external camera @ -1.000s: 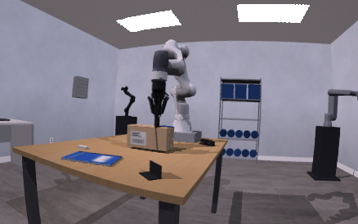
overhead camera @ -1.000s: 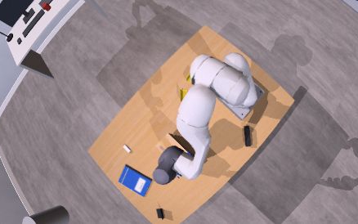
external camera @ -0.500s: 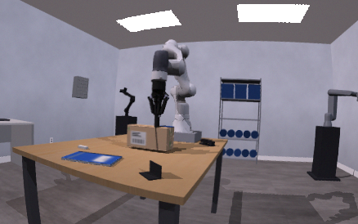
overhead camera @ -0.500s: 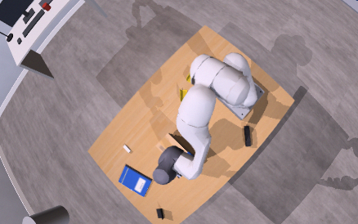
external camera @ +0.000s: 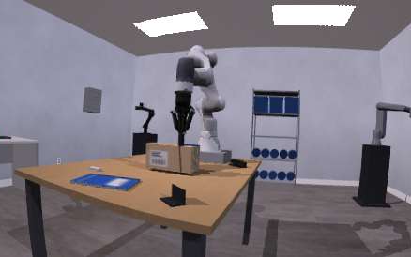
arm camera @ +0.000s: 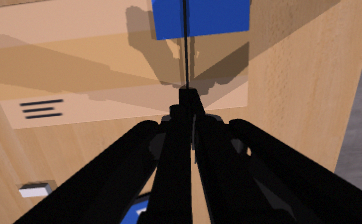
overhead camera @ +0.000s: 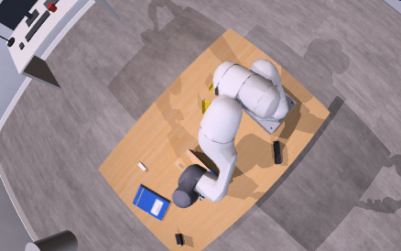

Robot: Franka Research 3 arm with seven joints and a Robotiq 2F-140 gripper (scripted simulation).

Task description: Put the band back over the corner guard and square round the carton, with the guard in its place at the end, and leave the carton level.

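Observation:
The brown carton [external camera: 172, 158] stands level on the wooden table, with a barcode label on its near side. In the top view the arm hides most of the carton [overhead camera: 189, 158]. A blue corner guard [arm camera: 200, 17] sits on the carton's far top edge. The thin dark band [arm camera: 185, 45] runs over the guard and across the carton top to my fingertips. It also goes down the carton's near side [external camera: 180, 160]. My gripper [arm camera: 187, 101] [external camera: 180, 139] points straight down just above the carton top. Its fingers are pressed together on the band.
A flat blue book [overhead camera: 151, 201] lies near the table's front left. A small white block [overhead camera: 142, 166] lies beside it. A black L-shaped bracket [external camera: 175, 195] stands near the front edge. A black bar [overhead camera: 276, 152] lies by the robot base. Yellow pieces [overhead camera: 205, 105] lie behind the arm.

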